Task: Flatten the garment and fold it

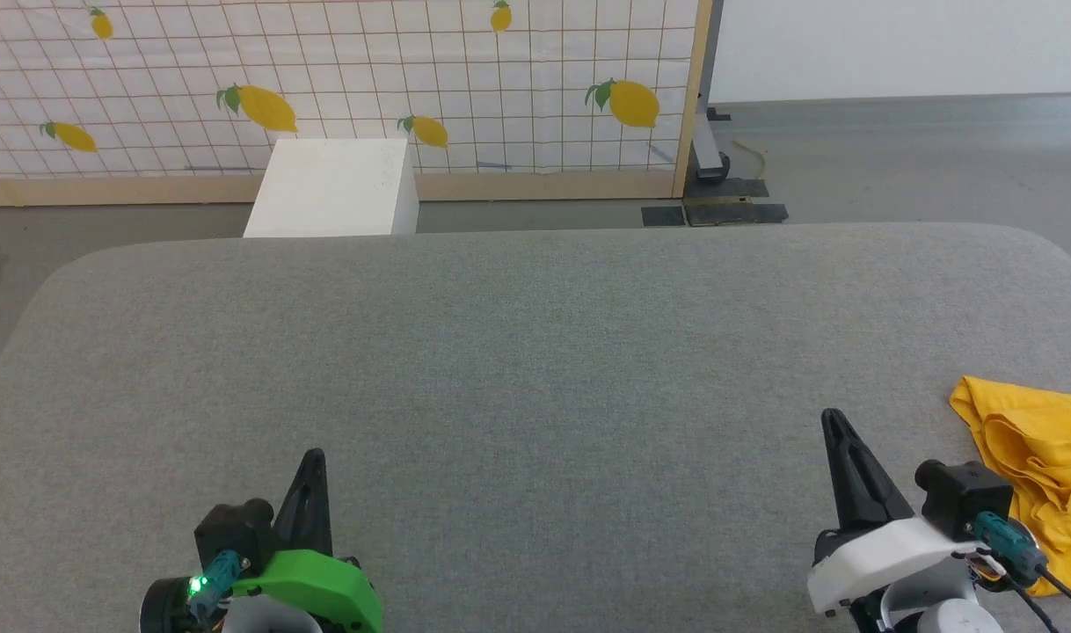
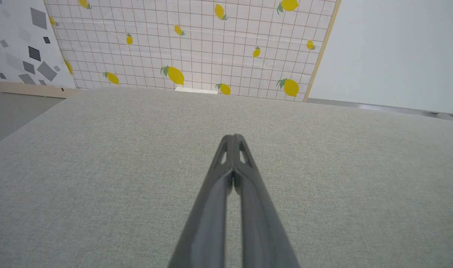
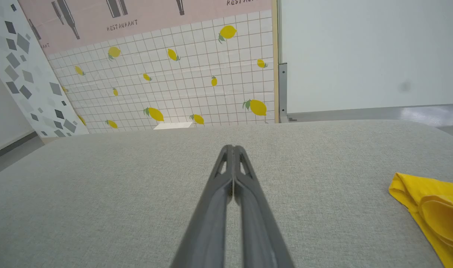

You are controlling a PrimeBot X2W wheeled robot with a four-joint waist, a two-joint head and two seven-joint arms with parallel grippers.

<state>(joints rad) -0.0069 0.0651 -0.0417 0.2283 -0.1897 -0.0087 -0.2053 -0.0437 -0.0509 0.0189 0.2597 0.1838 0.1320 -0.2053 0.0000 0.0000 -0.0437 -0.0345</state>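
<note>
The garment (image 1: 1037, 457) is a mustard-yellow heap of soft cloth at the right edge of the grey padded table (image 1: 535, 352), partly cut off by the frame. In the right wrist view the garment (image 3: 431, 208) lies low at the right, bunched in folds. My right gripper (image 1: 833, 420) is shut and holds nothing, just left of the cloth and apart from it; its tips (image 3: 233, 148) meet over bare fabric. My left gripper (image 1: 314, 457) is shut too, at the lower left, and its fingertips (image 2: 233, 137) press together above the table.
A white box (image 1: 333, 186) stands on the floor behind the table's far edge. Behind it a lemon-print grid panel (image 1: 465, 79) in a wooden frame closes the back, with a metal stand foot (image 1: 710, 163) at its right end. Grey floor lies beyond.
</note>
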